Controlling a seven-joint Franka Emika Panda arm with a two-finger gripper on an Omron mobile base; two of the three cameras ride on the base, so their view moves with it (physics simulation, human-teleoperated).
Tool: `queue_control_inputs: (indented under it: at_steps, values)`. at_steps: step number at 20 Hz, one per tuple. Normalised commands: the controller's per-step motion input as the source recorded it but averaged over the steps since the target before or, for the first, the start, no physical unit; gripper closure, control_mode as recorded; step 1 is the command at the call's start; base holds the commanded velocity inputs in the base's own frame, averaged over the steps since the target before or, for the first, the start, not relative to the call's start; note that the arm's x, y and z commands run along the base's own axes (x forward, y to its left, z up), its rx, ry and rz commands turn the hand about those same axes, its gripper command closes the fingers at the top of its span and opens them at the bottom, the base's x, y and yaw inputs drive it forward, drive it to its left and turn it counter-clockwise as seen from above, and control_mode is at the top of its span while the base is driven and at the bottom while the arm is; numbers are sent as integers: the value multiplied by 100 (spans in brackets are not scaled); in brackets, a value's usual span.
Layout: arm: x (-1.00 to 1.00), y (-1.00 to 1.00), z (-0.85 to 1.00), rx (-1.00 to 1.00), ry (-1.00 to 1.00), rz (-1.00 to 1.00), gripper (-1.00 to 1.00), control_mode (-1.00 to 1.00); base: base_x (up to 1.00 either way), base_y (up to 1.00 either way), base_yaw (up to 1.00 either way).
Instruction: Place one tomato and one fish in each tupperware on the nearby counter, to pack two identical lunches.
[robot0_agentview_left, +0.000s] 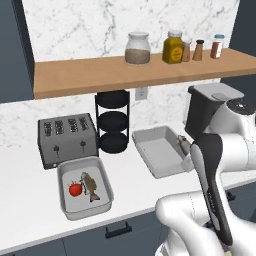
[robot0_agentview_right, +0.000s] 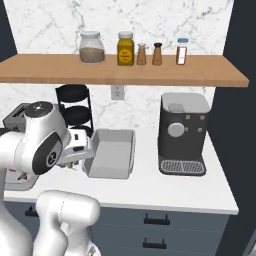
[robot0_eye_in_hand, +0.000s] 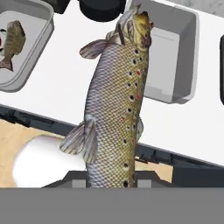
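My gripper (robot0_eye_in_hand: 112, 178) is shut on the tail end of a speckled olive-brown fish (robot0_eye_in_hand: 116, 100), which hangs in the air above the white counter (robot0_agentview_left: 30, 215). In the left base view this fish (robot0_agentview_left: 184, 144) shows by the right rim of the empty right tupperware (robot0_agentview_left: 157, 150). The left tupperware (robot0_agentview_left: 82, 187) holds a red tomato (robot0_agentview_left: 75, 189) and another fish (robot0_agentview_left: 90, 186) side by side. Through the hand camera the empty tupperware (robot0_eye_in_hand: 175, 57) lies past the held fish's head, and the filled tupperware (robot0_eye_in_hand: 26, 43) is at the upper left.
A grey slotted toaster (robot0_agentview_left: 67, 137) stands behind the left tray, with a black tiered rack (robot0_agentview_left: 112, 122) beside it. A dark coffee machine (robot0_agentview_right: 182, 132) stands right of the empty tray. A wooden shelf (robot0_agentview_left: 125, 72) with jars runs above the counter.
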Motion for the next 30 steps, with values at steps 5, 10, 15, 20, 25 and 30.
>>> queue_control_inputs:
  at_steps: [5, 10, 15, 20, 25, 30]
  values:
    - [82, -6, -61, 0, -7, -6, 100, -100, 0, 0, 0]
    - [100, -14, -15, 3, 3, -28, 100, -100, 0, 0, 0]
    - [100, -19, -10, 5, 11, -20, 100, -100, 0, 0, 0]
    - [98, -3, -37, 1, 8, -4, 100, -100, 0, 0, 0]
    - [82, -7, -50, 0, 11, 0, 100, -100, 0, 0, 0]
    - [63, -28, -54, 0, 9, 0, 100, -100, 0, 0, 0]
